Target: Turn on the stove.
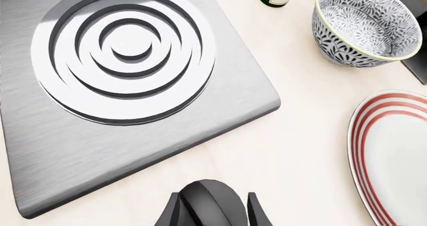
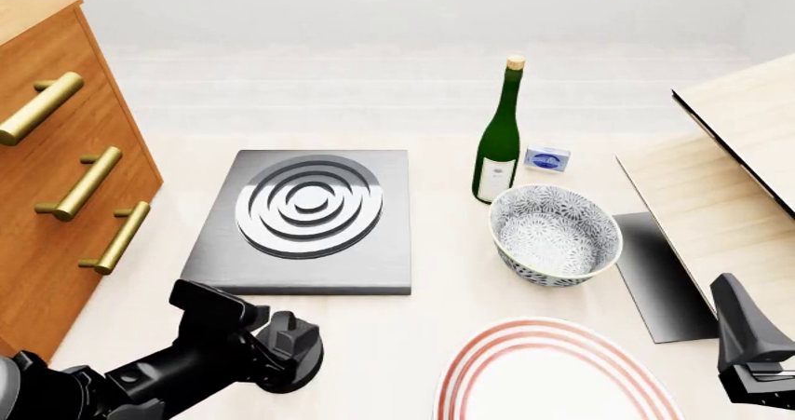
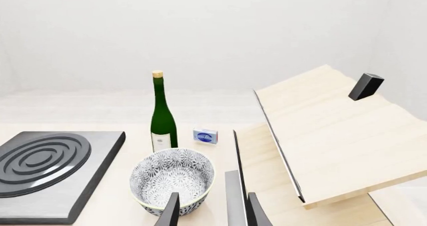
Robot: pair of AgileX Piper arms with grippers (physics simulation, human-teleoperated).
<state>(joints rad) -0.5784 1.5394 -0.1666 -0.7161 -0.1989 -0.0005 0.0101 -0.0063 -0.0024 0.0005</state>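
Nearest, by the bench's near edge and left of centre: left gripper (image 1: 208,212) set down over the small black knob (image 1: 203,197), jaws part open and straddling it, 1 finger (image 1: 171,212) against its side, a sliver of bench visible at the other. Not yet clamped, by the look of it. Just beyond, well inside the near edge: the stove (image 2: 211,262), flat, rings uncovered.

For the step in hand: close evenly until both pads bear on the ridged rim, keep the wrist axis over the knob's centre, then rotate about that axis only, without pushing sideways or lifting. Likely risk: slipping on the ridges or skidding the knob across the bench.

At the near right corner: right gripper (image 3: 212,213), jaws wide apart, holding nothing, well clear of the knob.

By the near edge, right of the knob: striped plate. Further out, right of the stove: patterned bowl (image 2: 554,232), then a green bottle (image 2: 500,141) with a pale label, print too small to read. Beside it, a small blue box (image 2: 546,158), lettering likewise illegible. No brand readable anywhere.
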